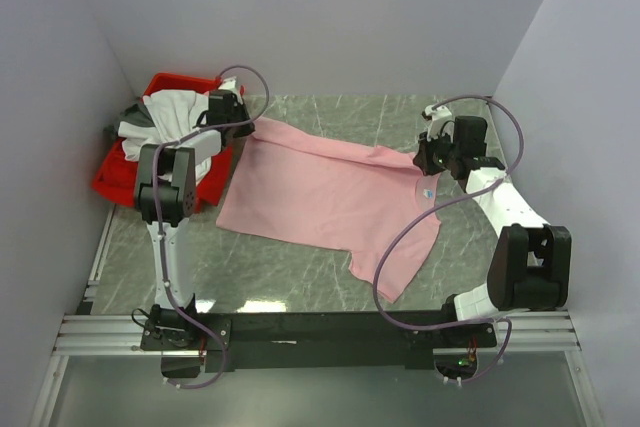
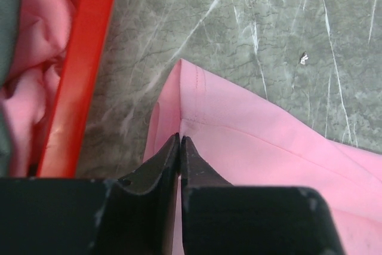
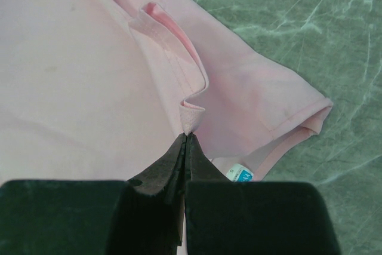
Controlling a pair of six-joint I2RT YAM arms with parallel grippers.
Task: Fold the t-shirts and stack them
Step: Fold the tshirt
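pink tee [image 1: 320,192] | spread out on tbl [image 1: 300,277] | blue tag [image 3: 242,174] @ collar

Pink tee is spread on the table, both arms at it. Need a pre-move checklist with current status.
1. Grip of the right fingers on the pink t-shirt: ok, shut on a raised fold of its edge.
2. Grip of the left fingers on the hem corner: cannot tell. The tips are almost together over it, with a thin gap showing.
3. Hem corner clear of the red bin: ok, bare table lies between them.
4. Cloth flat: not ok, it ridges up at the right fingers.
5. Spare white and grey shirts out of the way: ok, heaped in the bin.
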